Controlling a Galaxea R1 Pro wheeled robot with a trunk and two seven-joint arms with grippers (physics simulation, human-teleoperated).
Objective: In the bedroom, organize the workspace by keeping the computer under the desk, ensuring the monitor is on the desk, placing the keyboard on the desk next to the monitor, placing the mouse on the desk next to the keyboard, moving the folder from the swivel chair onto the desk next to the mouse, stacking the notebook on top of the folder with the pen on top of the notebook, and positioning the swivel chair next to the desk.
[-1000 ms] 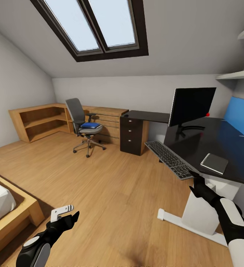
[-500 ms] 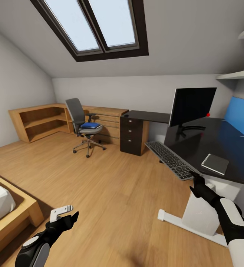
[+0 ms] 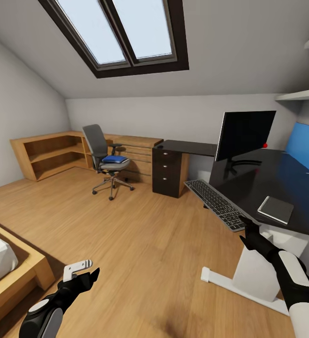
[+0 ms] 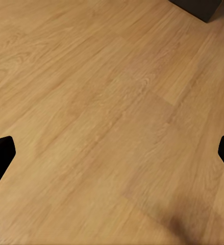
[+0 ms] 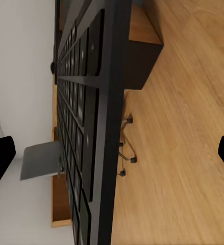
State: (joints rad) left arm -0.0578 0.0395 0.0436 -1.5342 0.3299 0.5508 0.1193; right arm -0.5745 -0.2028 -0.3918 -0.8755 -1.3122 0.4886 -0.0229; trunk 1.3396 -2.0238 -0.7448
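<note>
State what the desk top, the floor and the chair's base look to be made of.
Desk top: glossy black, maybe lacquer or glass; it mirrors the monitor. Floor: light wood planks, satin; grain and board seams show. Chair base: probably polished metal; thin silvery spokes, too small to be sure.

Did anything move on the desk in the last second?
Barely. The whole view slid slightly, so the camera moved. The right gripper stays at the near end of the keyboard, which overhangs the desk edge. Monitor, notebook and swivel chair look unmoved.
</note>
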